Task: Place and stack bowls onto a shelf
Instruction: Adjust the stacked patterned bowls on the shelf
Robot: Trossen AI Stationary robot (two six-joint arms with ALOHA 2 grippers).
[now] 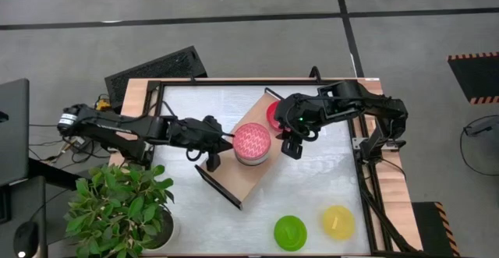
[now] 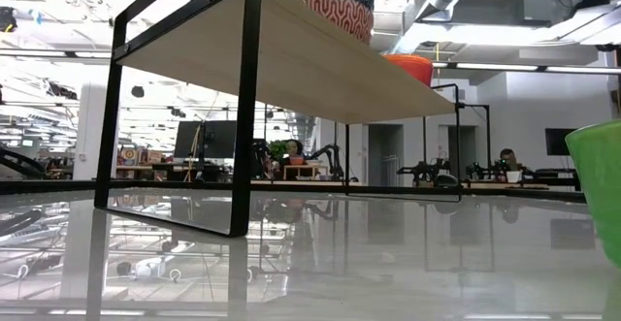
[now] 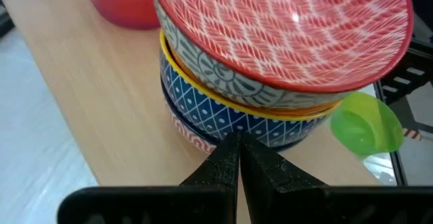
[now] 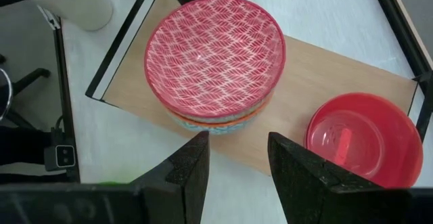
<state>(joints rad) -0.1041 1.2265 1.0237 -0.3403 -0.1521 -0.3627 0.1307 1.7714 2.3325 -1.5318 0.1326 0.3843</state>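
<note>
The light-wood shelf stands slantwise on the white table. On it is a stack of lattice bowls with a pink one on top. A plain red bowl sits on the board beside the stack. A green bowl and a yellow bowl rest on the table near its front edge. My left gripper is shut, slanting downward, with its tips at the stack's lower bowls. My right gripper is open and empty above the shelf's right edge, beside the stack. My left gripper's shut fingertips stand right at the side wall of the blue lattice bowl low in the stack, coming at a downward slant from the table's left. I cannot tell whether they touch it. The stack sits upright on the board.
A potted plant stands at the table's near left corner. A large black slab lies beyond the far left edge. The shelf's black end frame faces the near side. In the low view the board spans overhead.
</note>
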